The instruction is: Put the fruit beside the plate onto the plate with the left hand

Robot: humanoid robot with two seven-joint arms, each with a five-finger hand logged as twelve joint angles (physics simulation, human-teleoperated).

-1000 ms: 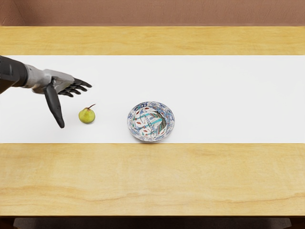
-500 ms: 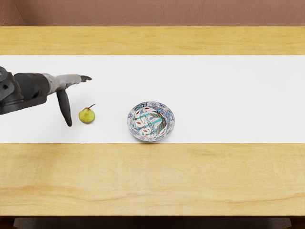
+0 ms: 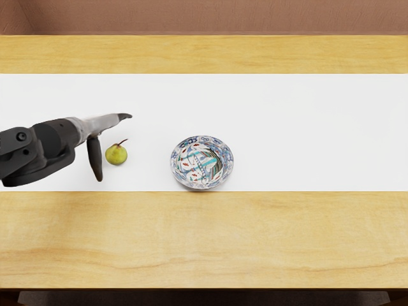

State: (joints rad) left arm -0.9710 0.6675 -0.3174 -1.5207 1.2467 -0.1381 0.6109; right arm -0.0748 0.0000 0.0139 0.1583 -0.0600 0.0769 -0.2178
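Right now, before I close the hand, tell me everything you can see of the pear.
The pear is small, yellow-green and smooth-skinned, with a thin dark stem leaning up and to the picture's right. It sits whole on the white runner, left of the patterned plate and clearly apart from it. The left hand is open beside it: fingers reach past its far side, thumb hangs at its left, a thin gap showing. Nothing but the runner appears to touch it.

Colours on a honey-grained table (image 3: 204, 236)
Yellow-green pear (image 3: 116, 154), brown stem, at nine o'clock of a white plate (image 3: 201, 162) painted blue, teal and red; plain white runner (image 3: 299, 127); grey left hand (image 3: 95, 127), black fingers (image 3: 96, 159).
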